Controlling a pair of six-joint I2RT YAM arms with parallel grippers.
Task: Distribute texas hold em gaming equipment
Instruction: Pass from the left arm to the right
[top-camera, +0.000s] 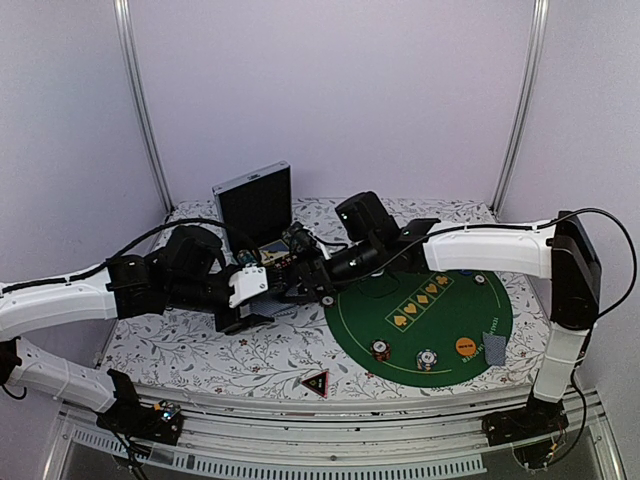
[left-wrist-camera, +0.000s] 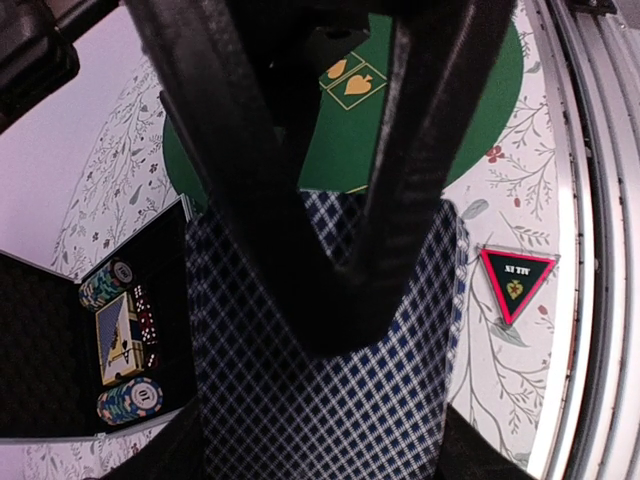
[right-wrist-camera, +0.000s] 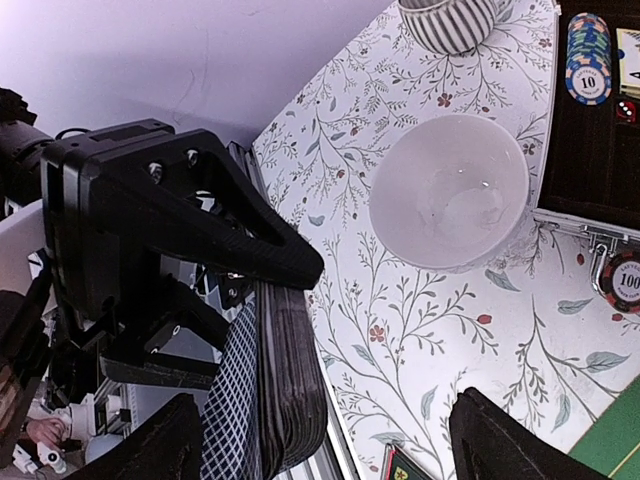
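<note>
Left end effector (left-wrist-camera: 345, 315) is clamped across a deck of blue-checked cards (left-wrist-camera: 320, 420), which is held above the bench (left-wrist-camera: 505, 200), presumably so that single cards can be drawn off it. Right end effector (right-wrist-camera: 340, 450) is spread wide just beside the deck, with nothing gripped. Beneath, the red-edged triangle (left-wrist-camera: 515, 282) lies near the green mat (left-wrist-camera: 335, 150); farther off, the chip case (left-wrist-camera: 40, 350) stands open. How many cards the deck holds cannot be judged, and the fingertips are masked by the arms in the top view.
</note>
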